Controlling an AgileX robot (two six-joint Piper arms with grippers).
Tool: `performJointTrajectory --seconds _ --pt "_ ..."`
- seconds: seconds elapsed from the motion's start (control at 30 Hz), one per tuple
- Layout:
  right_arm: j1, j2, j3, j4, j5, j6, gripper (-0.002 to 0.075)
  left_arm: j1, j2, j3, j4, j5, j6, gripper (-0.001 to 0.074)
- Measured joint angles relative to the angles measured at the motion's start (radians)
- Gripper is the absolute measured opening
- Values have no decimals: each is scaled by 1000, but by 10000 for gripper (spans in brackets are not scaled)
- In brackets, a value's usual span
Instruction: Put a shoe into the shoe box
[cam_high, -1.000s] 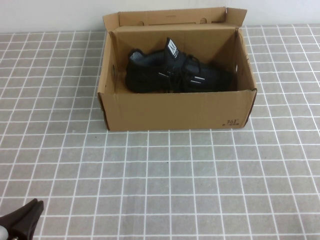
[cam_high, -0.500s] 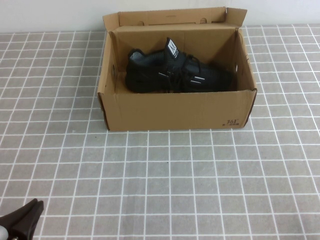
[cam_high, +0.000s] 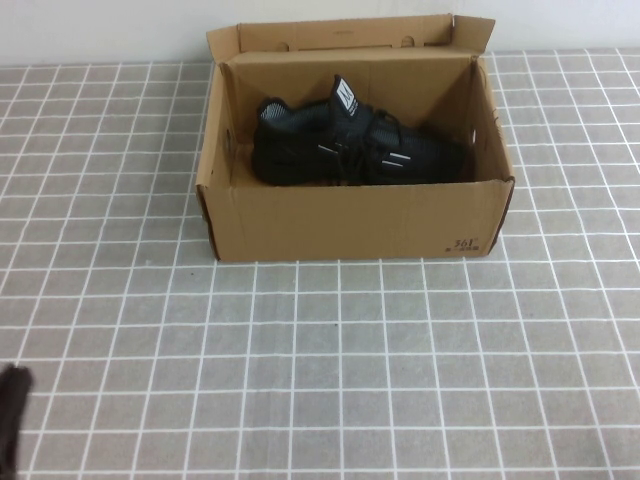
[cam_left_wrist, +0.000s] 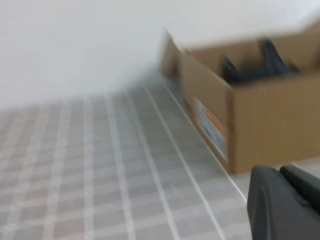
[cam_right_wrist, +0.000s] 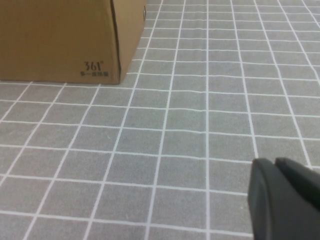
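The black sneaker (cam_high: 350, 150) lies on its sole inside the open brown shoe box (cam_high: 350, 220), toe toward the right, at the far middle of the table. My left gripper (cam_high: 12, 415) shows only as a dark blur at the near left edge, far from the box. In the left wrist view the gripper (cam_left_wrist: 280, 171) has its fingers together and empty, with the box (cam_left_wrist: 260, 115) and shoe (cam_left_wrist: 260, 62) blurred beyond. My right gripper (cam_right_wrist: 275, 162) is shut and empty over the tiles, near the box's printed corner (cam_right_wrist: 95, 67). It is outside the high view.
Grey tiled table top (cam_high: 350, 360) with white grid lines stretches in front of and beside the box. A pale wall runs behind the box's raised back flap (cam_high: 340, 35).
My left gripper has moved at the near left corner of the high view, from a wedge shape to a blurred sliver at the edge. The shoe and the box have not moved.
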Motion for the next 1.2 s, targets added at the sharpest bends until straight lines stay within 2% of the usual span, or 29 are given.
performJointTrajectory --seconds 0.2,0.37,0.7,0.87,1.2 --pt "0 0 0 0 0 0 -16 166 -176 0 35 22 -84 0" --pt "0 0 0 0 0 0 -16 223 -262 0 37 118 -116 0" --pt "0 -2 0 0 2 0 -16 228 -282 0 50 397 -135 0" --pt "0 -2 0 0 2 0 -17 228 -284 1 105 520 -202 0" --pt "0 -2 0 0 2 0 -16 228 -284 1 114 536 -216 0"
